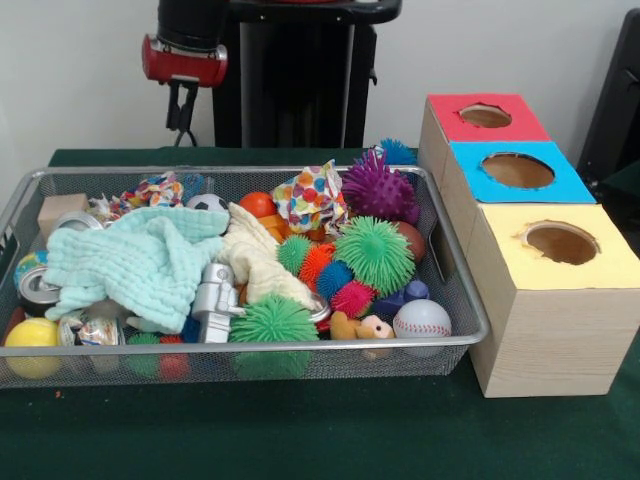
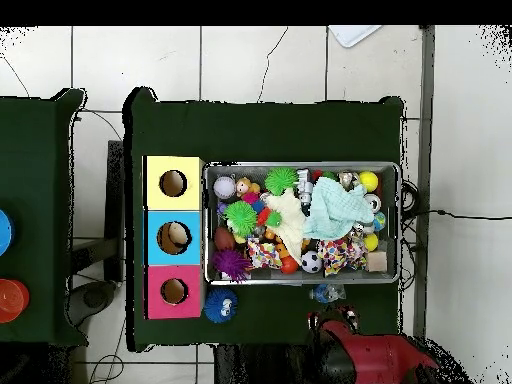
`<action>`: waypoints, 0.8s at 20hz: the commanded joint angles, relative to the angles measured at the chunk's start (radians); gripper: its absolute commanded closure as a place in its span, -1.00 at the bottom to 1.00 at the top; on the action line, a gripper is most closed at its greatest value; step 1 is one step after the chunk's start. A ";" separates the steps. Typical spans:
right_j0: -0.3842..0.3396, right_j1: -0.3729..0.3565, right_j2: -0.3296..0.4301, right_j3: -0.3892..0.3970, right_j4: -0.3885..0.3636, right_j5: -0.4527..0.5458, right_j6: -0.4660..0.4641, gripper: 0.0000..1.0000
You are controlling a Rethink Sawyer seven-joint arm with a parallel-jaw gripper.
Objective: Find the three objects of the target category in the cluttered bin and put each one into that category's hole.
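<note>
The silver wire-mesh bin (image 1: 455,300) is full of toys; it also shows in the overhead view (image 2: 402,225). A creased see-through bottle (image 1: 98,331) lies at its front left corner, partly under a mint cloth (image 1: 140,262). A bluish see-through thing (image 2: 325,293), perhaps the blue-labelled bottle, lies on the table just outside the bin on the robot's side, seen through the mesh in the front view (image 1: 192,184). Any third bottle is hidden. The red-topped hole (image 1: 485,115) (image 2: 174,291) is empty. My gripper (image 1: 182,122) hangs empty above the table behind the bin.
The blue-topped hole (image 1: 517,170) and the yellow-topped hole (image 1: 560,243) sit beside the red one. Spiky balls, a baseball (image 1: 421,319), silver cans (image 1: 36,287), cloths and a silver toy robot (image 1: 214,300) fill the bin. A blue spiky ball (image 2: 220,305) lies outside it near the box.
</note>
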 commanded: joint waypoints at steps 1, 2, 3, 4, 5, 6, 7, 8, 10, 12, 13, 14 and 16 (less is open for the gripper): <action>-0.012 -0.030 0.106 0.018 0.008 0.101 0.045 1.00; -0.014 -0.036 0.110 0.023 0.009 0.101 0.045 1.00; -0.015 -0.035 0.111 0.023 0.009 0.100 0.046 1.00; -0.022 -0.032 0.117 0.025 0.007 0.095 0.046 1.00; -0.037 -0.029 0.132 0.027 0.006 0.089 0.044 1.00; -0.050 -0.020 0.142 0.028 0.003 0.084 0.042 1.00; -0.062 -0.007 0.147 0.025 -0.004 0.073 0.046 -1.00; -0.076 0.000 0.157 0.024 -0.008 0.061 0.047 -1.00; -0.103 0.013 0.176 0.022 -0.015 0.039 0.050 -1.00; -0.113 0.024 0.186 0.006 -0.018 0.038 0.046 -1.00; -0.124 0.028 0.201 0.002 -0.022 0.035 0.042 -1.00; -0.138 0.044 0.214 -0.007 -0.023 0.035 0.039 -1.00; -0.157 0.073 0.237 -0.018 -0.020 0.026 0.044 -1.00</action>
